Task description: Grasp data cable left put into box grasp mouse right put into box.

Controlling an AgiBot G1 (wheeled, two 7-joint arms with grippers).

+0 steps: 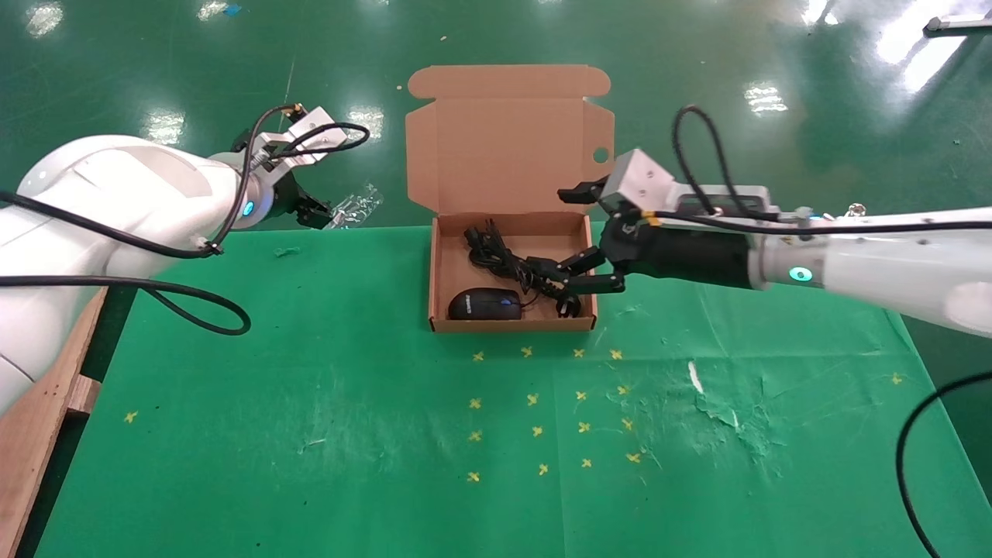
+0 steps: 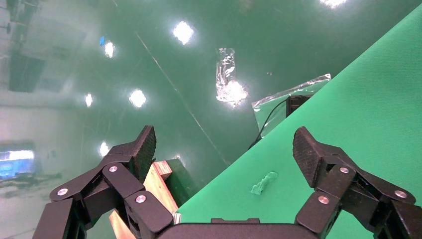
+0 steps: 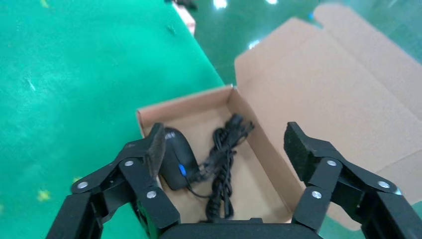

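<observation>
The brown cardboard box [image 1: 436, 267] stands open at the table's far middle, lid up. Inside lie the coiled black data cable [image 1: 504, 260] and the black mouse [image 1: 485, 304] with a blue wheel near the front left corner. In the right wrist view the box [image 3: 278, 169] holds the mouse [image 3: 176, 158] and the cable [image 3: 224, 159]. My right gripper [image 1: 570, 271] is open and empty, just over the box's right side. My left gripper [image 1: 314, 209] is open and empty, parked at the far left off the table edge.
A clear plastic bag [image 1: 356, 208] lies at the table's far edge, left of the box; it also shows in the left wrist view [image 2: 291, 97]. A wooden board [image 1: 39, 426] runs along the left edge. Yellow cross marks [image 1: 542, 403] dot the green cloth.
</observation>
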